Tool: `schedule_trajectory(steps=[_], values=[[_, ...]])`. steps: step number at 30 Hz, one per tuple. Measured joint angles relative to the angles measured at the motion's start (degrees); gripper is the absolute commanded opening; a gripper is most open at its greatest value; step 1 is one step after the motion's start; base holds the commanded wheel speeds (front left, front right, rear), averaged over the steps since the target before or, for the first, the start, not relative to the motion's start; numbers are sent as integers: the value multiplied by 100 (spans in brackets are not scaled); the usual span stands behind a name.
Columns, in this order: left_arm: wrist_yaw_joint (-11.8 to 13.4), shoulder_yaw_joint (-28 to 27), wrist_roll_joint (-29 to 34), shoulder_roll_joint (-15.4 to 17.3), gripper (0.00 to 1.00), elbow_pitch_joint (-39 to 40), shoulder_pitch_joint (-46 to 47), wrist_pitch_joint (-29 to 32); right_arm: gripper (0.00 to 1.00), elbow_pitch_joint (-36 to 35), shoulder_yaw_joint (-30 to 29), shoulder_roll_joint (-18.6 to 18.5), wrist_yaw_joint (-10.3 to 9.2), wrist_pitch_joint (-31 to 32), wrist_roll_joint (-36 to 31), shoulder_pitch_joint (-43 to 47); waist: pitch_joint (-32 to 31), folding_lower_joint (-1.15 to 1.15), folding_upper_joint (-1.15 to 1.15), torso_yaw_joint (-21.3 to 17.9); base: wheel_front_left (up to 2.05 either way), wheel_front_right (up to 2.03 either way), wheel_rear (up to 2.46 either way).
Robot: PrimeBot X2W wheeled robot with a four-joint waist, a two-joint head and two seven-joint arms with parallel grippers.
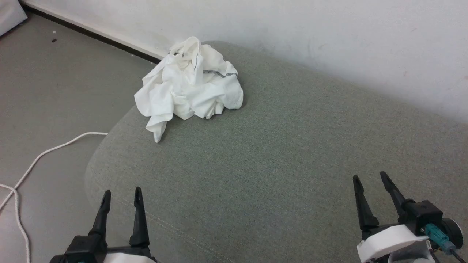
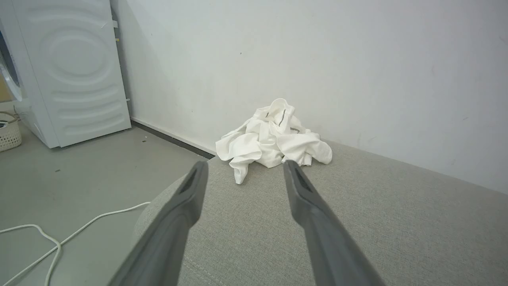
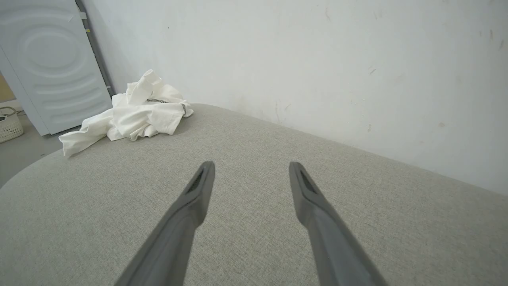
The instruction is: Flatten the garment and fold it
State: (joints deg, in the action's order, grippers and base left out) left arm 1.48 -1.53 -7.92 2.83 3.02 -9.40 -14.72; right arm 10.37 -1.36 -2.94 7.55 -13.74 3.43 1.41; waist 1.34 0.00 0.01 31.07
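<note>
Tools apart: left tool and right tool each hold their two dark fingers spread, with nothing between them, at the near edge of the grey-green fabric-covered cushion.
The white thin-fabric T-shirt with dark grey zigzag seam stitching lies crumpled in a heap at the cushion's far left corner, near the white wall and well apart from both tools. One loose flap points toward the cushion's left edge. A white cable lies on the grey floor beside the cushion.
</note>
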Motion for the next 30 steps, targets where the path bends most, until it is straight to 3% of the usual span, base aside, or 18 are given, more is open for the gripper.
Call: schedule_trajectory(steps=[3,6,13,21,27,30], values=[[-107,-8,-115,-1,100,109,55,-1,100,-38,-1,1,0,4,-1,0,28,0,0,-4,0,0,0],[-394,-15,-153,109,100,280,437,-1,100,-183,-31,4,0,59,-63,-2,103,0,0,-15,0,0,0],[-606,-101,-86,915,100,385,2298,564,100,-817,-194,4,0,357,-241,-142,430,1,0,-64,0,0,0],[-750,-197,-455,1556,100,-709,4502,1683,100,-1915,-192,10,0,926,-742,-427,1068,2,0,-192,0,0,0],[-849,-70,-917,1920,100,-1930,5530,2369,100,-2495,-140,14,0,1281,-822,-569,1589,3,0,-390,0,0,0],[-856,26,-1061,2256,100,-2438,5894,2432,100,-2743,-158,16,0,1403,-890,-624,1824,2,0,-538,0,0,0]])
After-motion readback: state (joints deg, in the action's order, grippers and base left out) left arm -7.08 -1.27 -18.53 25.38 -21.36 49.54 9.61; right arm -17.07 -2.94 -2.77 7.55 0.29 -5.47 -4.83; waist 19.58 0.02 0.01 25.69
